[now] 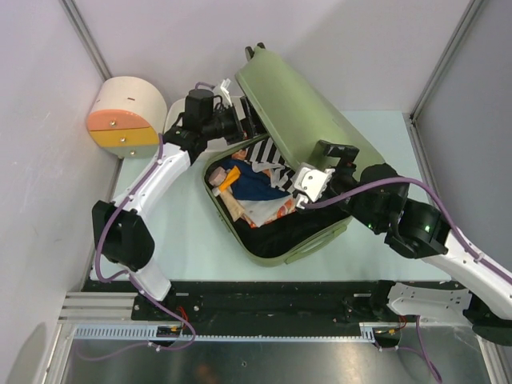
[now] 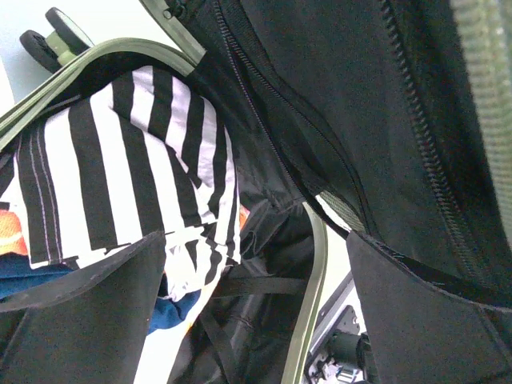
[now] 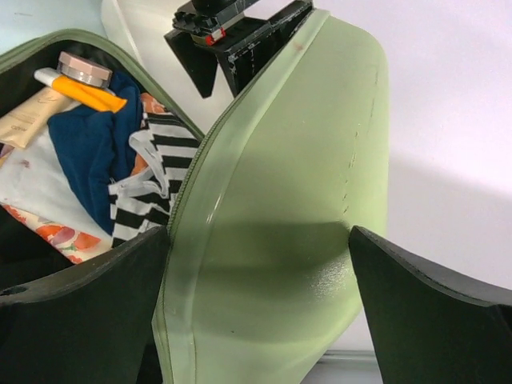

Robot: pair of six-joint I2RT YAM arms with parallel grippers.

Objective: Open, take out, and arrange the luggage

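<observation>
While its olive-green lid (image 1: 308,112) stands half raised, the black-lined luggage (image 1: 268,256) lies mid-table (image 1: 184,240), packed with striped, blue and floral clothes (image 1: 258,186). The left gripper (image 1: 230,118) and right gripper (image 1: 312,182) gape wide, holding nothing.

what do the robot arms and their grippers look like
The left arm and right arm both have white link shells and chunky black joint housings. A loose purple cable runs along the left one, and another along the right. A small green light glows on a right arm joint. The left gripper and right gripper have broad, matte black, wedge-shaped fingers.
</observation>
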